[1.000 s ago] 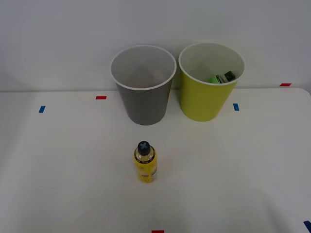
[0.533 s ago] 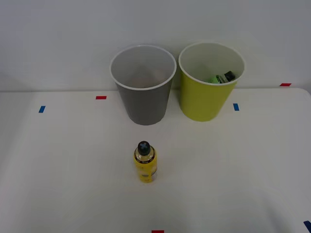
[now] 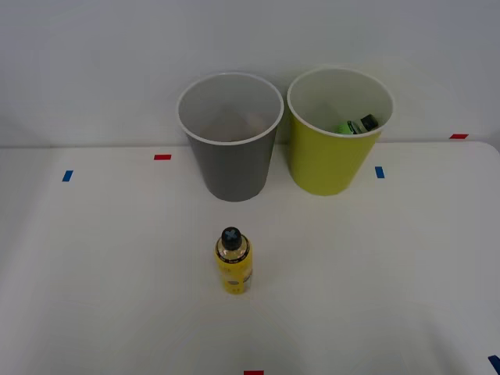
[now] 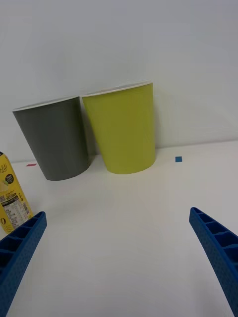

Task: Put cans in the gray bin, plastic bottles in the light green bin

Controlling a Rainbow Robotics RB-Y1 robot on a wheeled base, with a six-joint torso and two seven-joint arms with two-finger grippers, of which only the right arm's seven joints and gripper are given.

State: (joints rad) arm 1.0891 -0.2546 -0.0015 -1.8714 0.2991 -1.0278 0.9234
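Near the middle of the white table, the yellow plastic bottle stands upright with its black screw cap on, alone and well apart from both bins. Behind it, at the table's far edge against the pale wall, the gray bin stands upright, its pale inside showing nothing. Just beside it on the robot's right, nearly touching, the light green bin stands upright and holds a green item with a dark end, resting low against its inner wall; what it is cannot be told. Small red and blue tape marks lie on the table surface around the bins and near the front edge. From the wrist camera, the right pincer is spread wide, its blue ribbed fingers at the two corners and holding nothing, low over the table; the bottle's yellow label sits just beside one finger.
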